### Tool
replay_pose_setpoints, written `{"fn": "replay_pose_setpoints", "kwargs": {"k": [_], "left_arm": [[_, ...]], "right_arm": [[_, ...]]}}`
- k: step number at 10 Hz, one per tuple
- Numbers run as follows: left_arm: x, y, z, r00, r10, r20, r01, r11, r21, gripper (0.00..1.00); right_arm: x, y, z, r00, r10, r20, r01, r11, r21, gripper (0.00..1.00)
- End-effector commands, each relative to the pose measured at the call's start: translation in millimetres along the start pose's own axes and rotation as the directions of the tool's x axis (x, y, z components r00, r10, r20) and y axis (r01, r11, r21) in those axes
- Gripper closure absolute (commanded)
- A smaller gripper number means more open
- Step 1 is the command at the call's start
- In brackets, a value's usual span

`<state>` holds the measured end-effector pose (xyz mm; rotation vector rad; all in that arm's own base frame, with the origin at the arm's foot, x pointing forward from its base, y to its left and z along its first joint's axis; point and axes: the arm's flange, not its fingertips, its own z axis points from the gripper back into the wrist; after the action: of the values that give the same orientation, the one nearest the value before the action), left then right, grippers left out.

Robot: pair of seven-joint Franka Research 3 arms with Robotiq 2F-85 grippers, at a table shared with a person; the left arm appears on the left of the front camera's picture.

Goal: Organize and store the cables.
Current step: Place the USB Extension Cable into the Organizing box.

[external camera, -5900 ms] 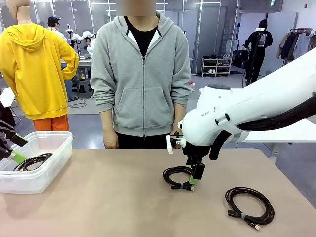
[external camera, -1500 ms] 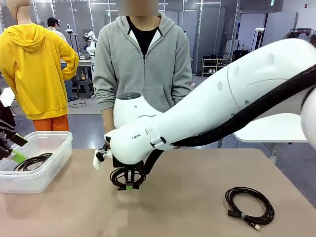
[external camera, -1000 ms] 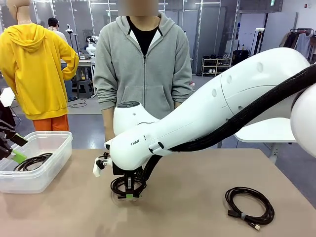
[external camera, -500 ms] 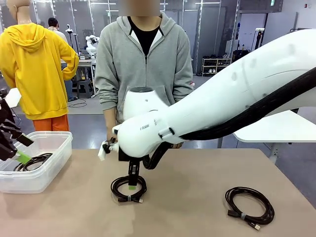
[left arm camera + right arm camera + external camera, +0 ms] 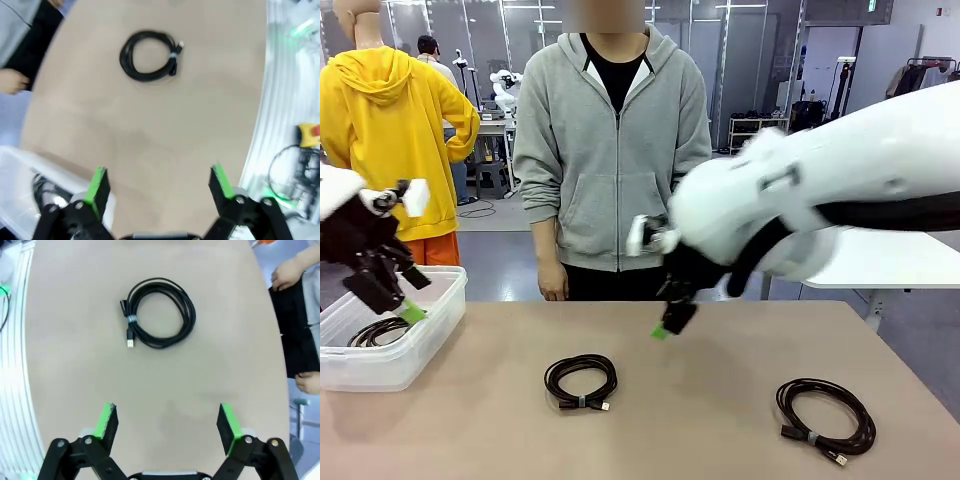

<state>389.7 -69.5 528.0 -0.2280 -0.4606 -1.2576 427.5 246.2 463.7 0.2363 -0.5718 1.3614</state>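
A small black cable coil [image 5: 580, 381] lies on the tan table, left of centre, with nothing touching it. It also sits far ahead in the left wrist view [image 5: 148, 55] and in the right wrist view [image 5: 160, 312]. A larger cable coil [image 5: 825, 418] rests at the front right. A third coil [image 5: 375, 331] lies inside the clear plastic bin [image 5: 380, 370]. My right gripper [image 5: 665, 322] hangs open and blurred above the table's middle, its fingers [image 5: 166, 412] wide apart and empty. My left gripper [image 5: 395, 300] is open above the bin, and its fingers [image 5: 159, 175] hold nothing.
A person in a grey hoodie [image 5: 610, 160] stands at the far edge, hands [image 5: 552, 290] down by the table. The bin stands at the table's left end. The robot-side table edge has metal rails and a yellow box [image 5: 307, 135].
My right gripper has let go of the small coil left of centre, then risen and swung right. My left gripper has shifted sideways over the bin.
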Motion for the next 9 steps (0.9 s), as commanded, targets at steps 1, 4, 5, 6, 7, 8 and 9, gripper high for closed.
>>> {"fn": "replay_pose_setpoints", "kwargs": {"k": [1,4,5,6,7,8,9], "left_arm": [[37,19,-15,0.991,0.047,-0.129,-0.048,0.999,-0.005,0.0],[84,36,-61,0.979,0.053,-0.196,-0.057,0.998,-0.013,0.0],[99,43,-78,0.978,0.029,-0.206,-0.034,0.999,-0.02,0.0],[110,45,-91,0.977,0.016,-0.213,-0.019,1.0,-0.01,0.0],[122,47,-110,0.973,-0.005,-0.23,0.0,1.0,-0.021,0.0],[132,54,-131,0.967,0.009,-0.253,-0.014,1.0,-0.015,0.0],[140,59,-148,0.969,0.028,-0.246,-0.033,0.999,-0.015,0.0]], "right_arm": [[-58,23,51,0.995,-0.019,0.101,0.02,1.0,-0.007,0.0],[-131,31,109,0.982,-0.145,0.123,0.149,0.988,-0.025,0.0],[-159,30,128,0.971,-0.229,0.067,0.232,0.971,-0.051,0.0],[-178,31,143,0.957,-0.274,0.091,0.28,0.958,-0.058,0.0],[-197,38,160,0.933,-0.344,0.107,0.353,0.933,-0.073,0.0],[-219,47,175,0.897,-0.427,0.118,0.438,0.893,-0.099,0.0],[-238,58,187,0.87,-0.478,0.123,0.492,0.861,-0.129,0.0]]}}
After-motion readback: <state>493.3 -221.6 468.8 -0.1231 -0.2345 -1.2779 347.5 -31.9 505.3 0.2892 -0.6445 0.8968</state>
